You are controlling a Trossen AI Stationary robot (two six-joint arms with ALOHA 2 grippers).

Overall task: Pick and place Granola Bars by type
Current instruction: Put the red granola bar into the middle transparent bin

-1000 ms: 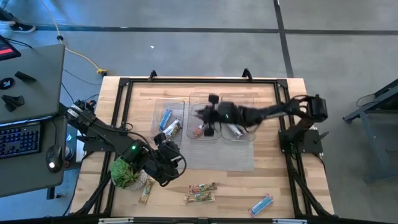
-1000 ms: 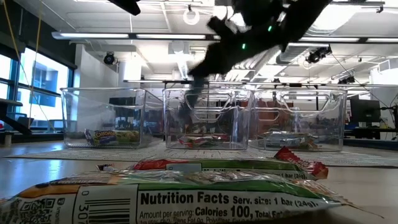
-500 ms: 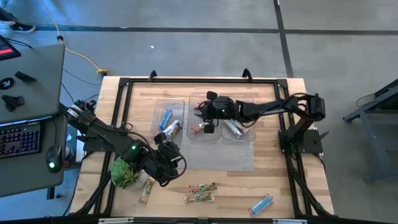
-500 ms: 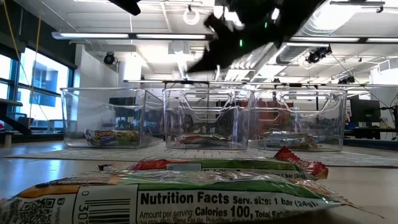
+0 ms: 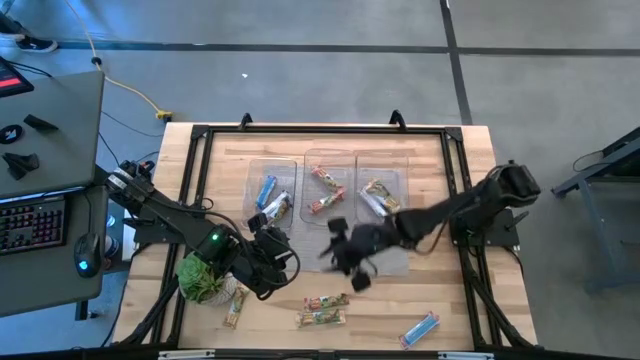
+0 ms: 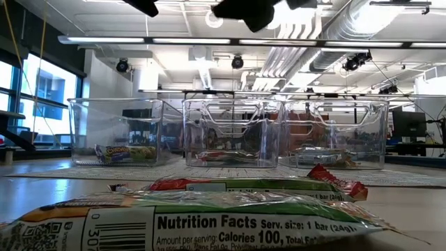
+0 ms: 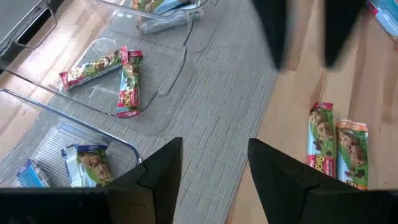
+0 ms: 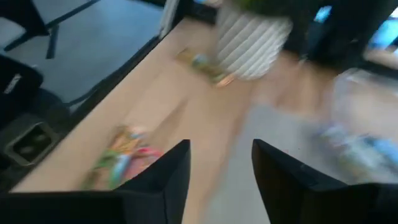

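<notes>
Right tool [image 5: 345, 262] reaches high over the grey mat [image 5: 385, 258], fingers apart, empty

Bright ceiling light; right wrist view motion-blurred.

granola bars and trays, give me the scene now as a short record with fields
left tray: blue-wrapped bars
middle tray: two red-orange bars
right tray: two bars, colours hard to tell
loose on table: pair of green bars, blue bar, one bar by the plant
right gripper: over the grey mat, in front of the trays, jaws open, nothing held
left gripper: beside the plant, jaws open, nothing held
</notes>
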